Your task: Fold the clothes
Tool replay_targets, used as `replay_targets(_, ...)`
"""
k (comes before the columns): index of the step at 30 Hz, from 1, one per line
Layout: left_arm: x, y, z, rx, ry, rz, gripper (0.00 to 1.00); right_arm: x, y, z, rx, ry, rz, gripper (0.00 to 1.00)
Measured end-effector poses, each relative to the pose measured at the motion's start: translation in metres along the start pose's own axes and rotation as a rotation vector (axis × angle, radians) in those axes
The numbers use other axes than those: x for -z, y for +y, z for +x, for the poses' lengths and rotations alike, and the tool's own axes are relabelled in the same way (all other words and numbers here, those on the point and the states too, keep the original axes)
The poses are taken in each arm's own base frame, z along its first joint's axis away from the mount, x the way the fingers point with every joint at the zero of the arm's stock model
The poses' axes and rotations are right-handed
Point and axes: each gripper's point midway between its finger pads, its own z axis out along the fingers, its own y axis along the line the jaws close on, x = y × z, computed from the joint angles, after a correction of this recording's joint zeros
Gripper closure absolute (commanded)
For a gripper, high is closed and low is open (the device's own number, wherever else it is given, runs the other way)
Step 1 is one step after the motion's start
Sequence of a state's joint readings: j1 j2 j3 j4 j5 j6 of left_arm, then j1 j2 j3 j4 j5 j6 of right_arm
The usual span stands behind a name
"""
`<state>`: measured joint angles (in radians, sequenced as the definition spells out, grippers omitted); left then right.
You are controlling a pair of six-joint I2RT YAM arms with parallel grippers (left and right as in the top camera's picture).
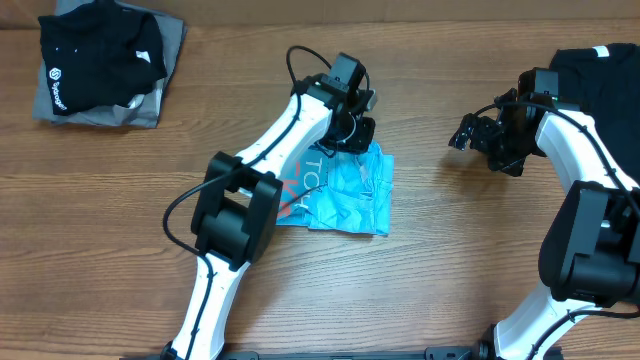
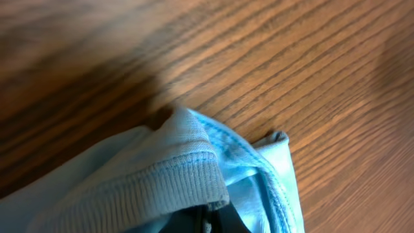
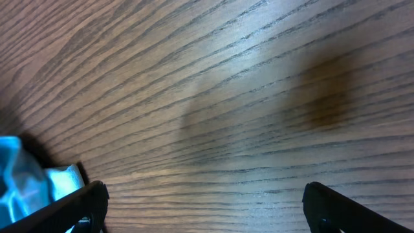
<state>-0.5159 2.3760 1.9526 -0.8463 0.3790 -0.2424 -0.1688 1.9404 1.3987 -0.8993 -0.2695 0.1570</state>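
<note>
On the brown wooden table (image 1: pixel 450 260) our left gripper (image 1: pixel 351 135) pinches the limp light blue T-shirt (image 1: pixel 350 198) by its ribbed collar (image 2: pixel 184 181) (the firmest hold, we judge); right gripper (image 1: pixel 465 133) gapes empty.

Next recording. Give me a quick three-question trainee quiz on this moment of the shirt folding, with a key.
1. True or false: the right gripper is holding fabric.
2. What is the left gripper shut on? A. the light blue T-shirt B. a towel C. nothing
3. In the overhead view, how many separate spots on the table hold clothes?
Key: 1. False; it is open over bare table. 2. A. 3. Three: the folded stack at far left, the light blue T-shirt in the middle, a black garment at far right.
</note>
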Motion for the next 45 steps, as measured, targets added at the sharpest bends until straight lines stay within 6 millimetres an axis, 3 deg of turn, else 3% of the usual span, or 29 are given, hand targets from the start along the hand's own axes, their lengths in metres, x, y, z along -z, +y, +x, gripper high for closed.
replay_targets(4,-0.008,-0.007,-0.003,-0.012,-0.007,0.052,0.96,0.000,0.000,0.000,0.000,0.000,0.000,0.00)
replay_targets(14,0.005,-0.047,-0.032,-0.044,-0.099,0.228,0.96,0.000,0.000,0.000,0.000,0.000,0.000,0.00)
replay_targets(19,0.004,-0.065,-0.036,-0.070,-0.122,0.264,0.94,0.000,0.000,0.000,0.000,0.000,0.000,0.00)
replay_targets(21,0.001,-0.074,-0.032,-0.081,-0.115,0.272,0.87,0.000,0.000,0.000,0.000,-0.001,0.000,0.00)
replay_targets(25,-0.004,-0.092,-0.025,-0.107,-0.102,0.288,0.63,0.000,0.000,0.000,0.000,0.000,0.000,0.00)
replay_targets(26,-0.005,-0.095,-0.023,-0.111,-0.098,0.293,0.55,0.000,0.000,0.000,0.000,-0.001,0.000,0.00)
replay_targets(27,-0.005,-0.097,-0.022,-0.110,-0.094,0.298,0.39,0.000,0.000,0.000,0.000,0.000,0.000,0.00)
replay_targets(29,-0.005,-0.102,-0.020,-0.117,-0.086,0.316,0.26,0.000,0.000,0.000,0.000,-0.001,0.000,0.00)
replay_targets(34,0.000,-0.106,-0.014,-0.140,-0.056,0.344,0.18,0.000,0.000,0.000,-0.001,0.002,0.000,0.00)
replay_targets(39,0.029,-0.101,-0.014,-0.154,-0.013,0.309,0.11,0.000,-0.001,0.002,-0.003,0.009,0.002,0.00)
replay_targets(45,0.097,-0.081,-0.025,-0.166,-0.017,0.234,0.06,0.000,0.000,0.000,0.000,0.000,0.000,0.00)
